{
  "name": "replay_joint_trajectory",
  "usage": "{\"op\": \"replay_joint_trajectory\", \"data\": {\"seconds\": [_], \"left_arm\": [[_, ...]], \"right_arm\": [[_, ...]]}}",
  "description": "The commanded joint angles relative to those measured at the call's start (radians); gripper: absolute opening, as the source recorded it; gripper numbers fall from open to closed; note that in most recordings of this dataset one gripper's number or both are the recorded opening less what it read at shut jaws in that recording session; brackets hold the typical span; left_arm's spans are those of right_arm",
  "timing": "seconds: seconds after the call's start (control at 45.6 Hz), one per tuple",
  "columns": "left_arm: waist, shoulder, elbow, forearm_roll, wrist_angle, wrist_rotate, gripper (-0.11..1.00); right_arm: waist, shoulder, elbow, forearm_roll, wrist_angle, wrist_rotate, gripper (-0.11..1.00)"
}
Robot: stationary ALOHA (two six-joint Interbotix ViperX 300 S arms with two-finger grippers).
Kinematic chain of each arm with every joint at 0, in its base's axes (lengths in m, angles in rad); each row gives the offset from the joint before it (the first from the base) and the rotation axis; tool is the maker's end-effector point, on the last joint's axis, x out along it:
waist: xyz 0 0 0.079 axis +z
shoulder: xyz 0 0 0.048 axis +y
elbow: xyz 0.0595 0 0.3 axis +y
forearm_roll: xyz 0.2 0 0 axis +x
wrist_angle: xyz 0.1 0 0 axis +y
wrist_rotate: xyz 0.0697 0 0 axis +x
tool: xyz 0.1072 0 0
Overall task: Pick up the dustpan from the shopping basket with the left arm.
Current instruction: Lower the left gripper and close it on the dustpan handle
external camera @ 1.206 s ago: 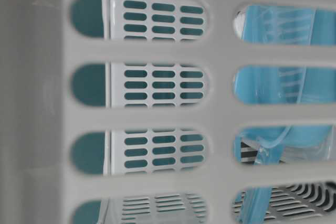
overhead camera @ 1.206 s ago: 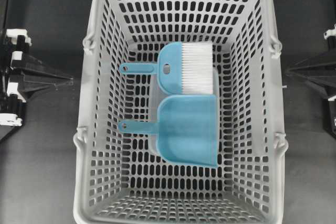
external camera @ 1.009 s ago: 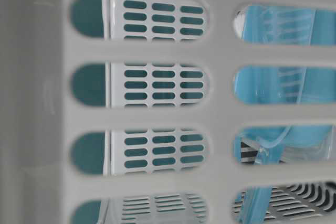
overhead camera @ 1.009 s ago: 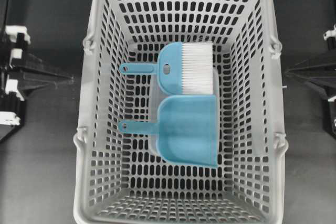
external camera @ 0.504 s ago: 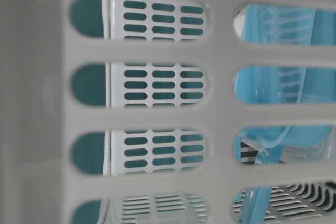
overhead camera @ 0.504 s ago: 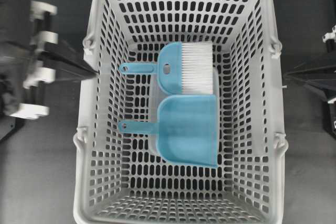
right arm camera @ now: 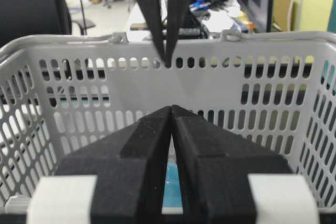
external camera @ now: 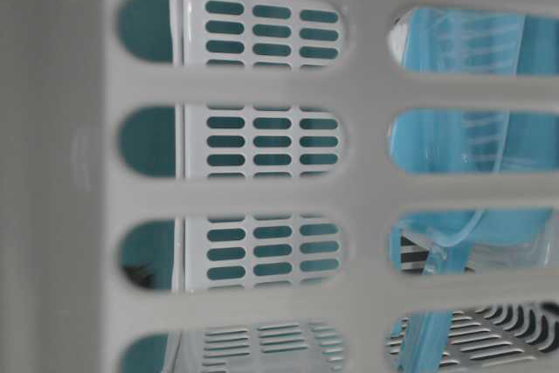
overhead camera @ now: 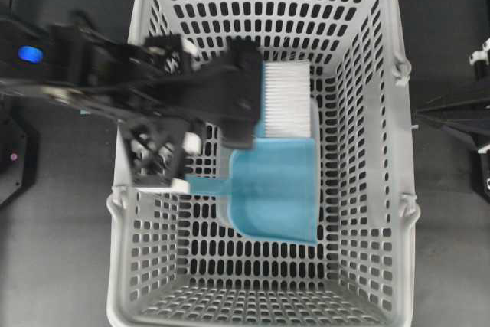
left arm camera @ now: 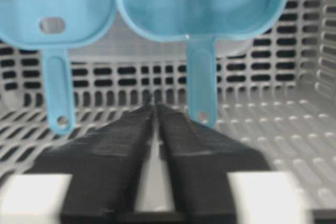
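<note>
The dustpan (overhead camera: pixel 277 189) is lying flat on the floor of the shopping basket (overhead camera: pixel 398 151) just right of centre, its thin handle pointing toward nine o'clock, with the blue hand brush (overhead camera: pixel 285 109) touching it at twelve o'clock. The left arm (overhead camera: pixel 99 74) is reaching in over the basket's nine o'clock rim, and the left gripper (left arm camera: pixel 155 109) is hanging above the basket floor with its fingertips almost together, holding nothing, the dustpan's handle just beyond them at five o'clock. The right gripper (right arm camera: pixel 171 109) is sitting outside the basket at three o'clock, fingers pressed together on nothing.

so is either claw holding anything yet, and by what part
No, nothing is held. The left claw hangs short of the dustpan handle, tips nearly together; the right claw is shut on nothing.
</note>
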Motion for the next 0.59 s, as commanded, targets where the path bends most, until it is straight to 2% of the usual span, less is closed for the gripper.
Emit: {"op": "replay_joint_trajectory", "data": {"seconds": [0.0,0.132,0.241,0.57], "left_arm": [[-0.015,0.029,-0.025,0.003,-0.002,-0.015,0.28],[-0.034,0.092,-0.015,0.003,0.002,-0.015,0.7],[-0.04,0.141,-0.003,0.003,0.003,-0.015,0.89],[-0.044,0.198,0.092,0.003,-0.037,-0.026,0.9]], "right_arm": [[0.005,0.005,-0.006,0.003,-0.005,0.002,0.0],[0.009,0.005,-0.003,0.005,-0.006,0.0,0.0],[0.009,0.005,-0.002,0.005,-0.006,0.002,0.0],[0.023,0.005,0.005,0.003,-0.005,0.002,0.0]]}}
